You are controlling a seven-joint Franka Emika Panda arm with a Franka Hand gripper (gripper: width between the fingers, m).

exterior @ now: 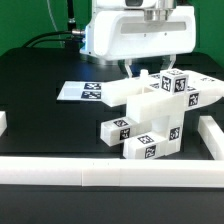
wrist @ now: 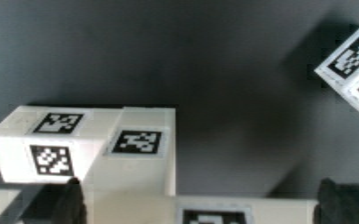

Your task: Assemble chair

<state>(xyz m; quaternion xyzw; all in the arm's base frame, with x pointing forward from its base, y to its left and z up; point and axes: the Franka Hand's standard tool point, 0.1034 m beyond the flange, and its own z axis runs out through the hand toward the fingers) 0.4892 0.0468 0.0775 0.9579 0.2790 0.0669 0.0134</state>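
White moulded plastic makes up the partly assembled chair (exterior: 152, 112), a blocky cluster of square posts, frames and a flat slab carrying small black-and-white square tags. It sits on the black bench (exterior: 40, 75) toward the exterior view's right, just in front of the flat white marker board (exterior: 82, 91) and inside the long white border rail (exterior: 60, 172) along the near edge.

By its look the chair is rigid and fairly light, with smooth faces that could slip under a shallow pinch. The joined pieces may shift or come apart if lifted by an outlying limb, so a hold across two flat, parallel faces of a square post, close to the main body, seems the safest choice.

The arm's bulky white wrist housing (exterior: 135, 35) hangs directly above the rear of the cluster, pointing straight down. The two-finger gripper (exterior: 143, 71) reaches down behind the topmost pieces. In the wrist view a tagged block (wrist: 87, 145) lies below the camera and dark fingertips (wrist: 51, 205) show at the frame's edge, well apart, so the jaws appear spread wide around a white part, though whether they touch any piece cannot be told.
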